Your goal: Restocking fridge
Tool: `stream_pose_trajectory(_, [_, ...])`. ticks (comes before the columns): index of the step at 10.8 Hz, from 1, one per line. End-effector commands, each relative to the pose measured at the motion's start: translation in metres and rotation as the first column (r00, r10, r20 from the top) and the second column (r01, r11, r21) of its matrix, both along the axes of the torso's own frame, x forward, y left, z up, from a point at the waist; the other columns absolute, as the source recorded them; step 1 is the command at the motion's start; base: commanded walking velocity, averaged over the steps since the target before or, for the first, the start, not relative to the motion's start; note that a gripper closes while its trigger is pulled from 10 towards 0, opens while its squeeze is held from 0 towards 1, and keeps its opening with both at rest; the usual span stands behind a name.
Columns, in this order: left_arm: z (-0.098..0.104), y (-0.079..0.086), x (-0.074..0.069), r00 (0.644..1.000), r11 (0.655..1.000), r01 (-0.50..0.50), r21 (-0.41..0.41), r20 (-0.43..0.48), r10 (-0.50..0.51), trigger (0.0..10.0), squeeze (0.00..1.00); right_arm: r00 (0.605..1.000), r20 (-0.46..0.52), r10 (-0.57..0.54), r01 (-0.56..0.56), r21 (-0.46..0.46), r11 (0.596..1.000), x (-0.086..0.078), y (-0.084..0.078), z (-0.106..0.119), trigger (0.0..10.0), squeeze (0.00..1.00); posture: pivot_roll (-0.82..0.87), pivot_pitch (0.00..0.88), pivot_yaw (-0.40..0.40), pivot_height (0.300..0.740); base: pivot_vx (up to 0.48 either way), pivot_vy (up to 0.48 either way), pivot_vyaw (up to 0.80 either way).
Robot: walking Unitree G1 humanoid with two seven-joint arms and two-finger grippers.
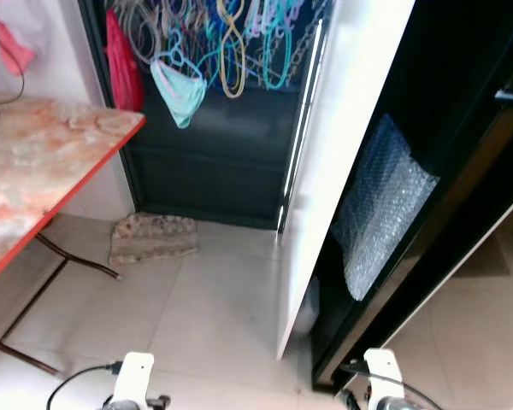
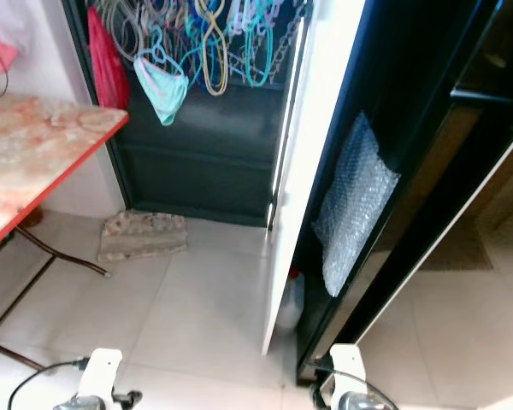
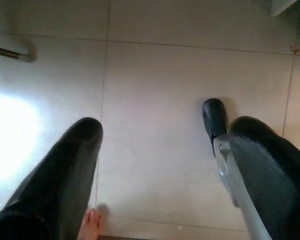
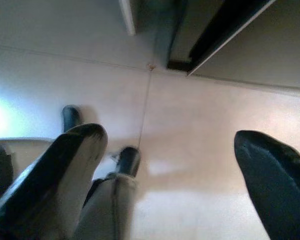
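White panel, bubble wrap point(image 1: 380, 205) on black fridge's side; left claw point(image 3: 155, 150), right claw point(image 4: 170, 160) wide, over floor tiles point(image 1: 214, 299).

White panel, black fridge side — table point(image 1: 34, 162) marbled pink-orange, red edge — hangers point(image 1: 231, 43) teal, yellow — floor point(image 1: 205, 307) beige tile.

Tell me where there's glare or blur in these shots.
Left wrist view: a blown-out glare patch on the floor tiles. Right wrist view: fainter glare at one edge, near fingers soft. Eye views: bright wash on the white panel, mild softness overall.
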State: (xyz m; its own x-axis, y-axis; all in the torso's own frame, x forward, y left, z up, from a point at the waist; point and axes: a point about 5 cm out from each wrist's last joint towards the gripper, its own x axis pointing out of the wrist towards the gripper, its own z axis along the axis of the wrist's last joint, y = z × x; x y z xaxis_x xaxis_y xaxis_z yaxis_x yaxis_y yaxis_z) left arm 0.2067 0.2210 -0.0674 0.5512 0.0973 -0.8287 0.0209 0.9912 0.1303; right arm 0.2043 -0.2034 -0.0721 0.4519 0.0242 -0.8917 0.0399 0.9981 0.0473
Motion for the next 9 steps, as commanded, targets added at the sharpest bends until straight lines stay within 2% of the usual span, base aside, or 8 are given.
stream_pose_trajectory(1, [-0.0019, 0.0052, -0.0054, 1.000, 1.000, -0.008, 0.010, -0.019, 0.008, 10.0, 0.00, 1.000, -0.012, -0.012, 0.012, 0.015, 1.000, -0.0029, 0.0038, -0.0022, 10.0, 0.00, 0.09, 0.000, -0.057, 0.740, 0.000, 0.311, 0.00])
stream_pose_trajectory(4, [-0.0021, 0.0041, -0.0052, 1.000, 1.000, -0.013, 0.008, -0.017, 0.013, 10.0, 0.00, 1.000, -0.009, -0.002, 0.002, 0.010, 1.000, -0.0026, 0.0030, -0.0019, 10.0, 0.00, 0.10, 0.000, -0.063, 0.740, 0.000, 0.292, 0.00])
stream_pose_trajectory(5, [-0.0019, 0.0044, -0.0051, 1.000, 1.000, -0.011, 0.011, -0.015, 0.011, 10.0, 0.00, 1.000, -0.007, 0.012, -0.012, 0.005, 1.000, -0.0021, 0.0031, -0.0017, 10.0, 0.00, 0.10, 0.000, -0.058, 0.740, 0.000, 0.000, 0.00])
stream_pose_trajectory(9, [-0.0022, 0.0032, -0.0051, 1.000, 1.000, -0.013, 0.021, -0.010, 0.013, 10.0, 0.00, 0.999, 0.001, 0.036, -0.036, 0.004, 0.999, -0.0018, 0.0022, -0.0012, 10.0, 0.00, 0.11, 0.000, -0.061, 0.740, 0.000, 0.000, 0.80])
